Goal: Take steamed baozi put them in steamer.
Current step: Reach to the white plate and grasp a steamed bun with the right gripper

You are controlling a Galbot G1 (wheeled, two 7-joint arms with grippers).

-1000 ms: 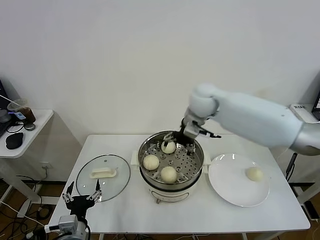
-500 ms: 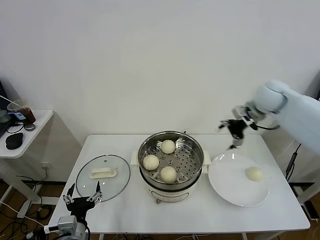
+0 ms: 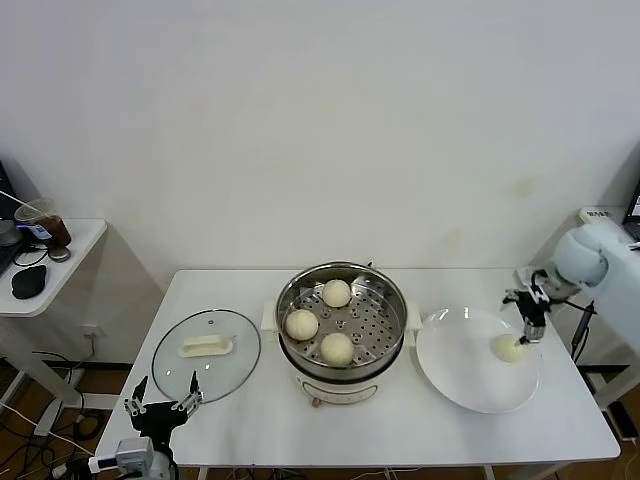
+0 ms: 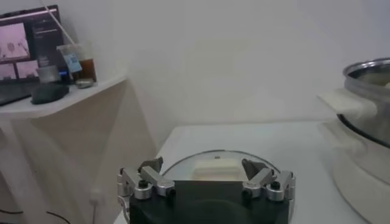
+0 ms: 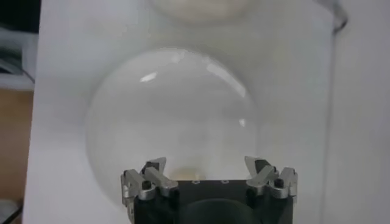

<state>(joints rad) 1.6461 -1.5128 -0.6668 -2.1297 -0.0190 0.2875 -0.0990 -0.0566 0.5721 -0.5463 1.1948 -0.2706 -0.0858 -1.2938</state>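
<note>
Head view, right pincer (image 3: 527,318) open, still above baozi (image 3: 510,348) — round, dome up

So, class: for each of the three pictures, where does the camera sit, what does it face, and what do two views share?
Head view: on the robot's head, looking forward and down at the steamer, three baozi inside; both arms show.
Left wrist view: on the left arm, low at the table's edge, facing the glass lid; left gripper, fingers open.
Right wrist view: above the white plate; right gripper, fingers open.
Shared: head and left wrist views both show lid and steamer.
</note>
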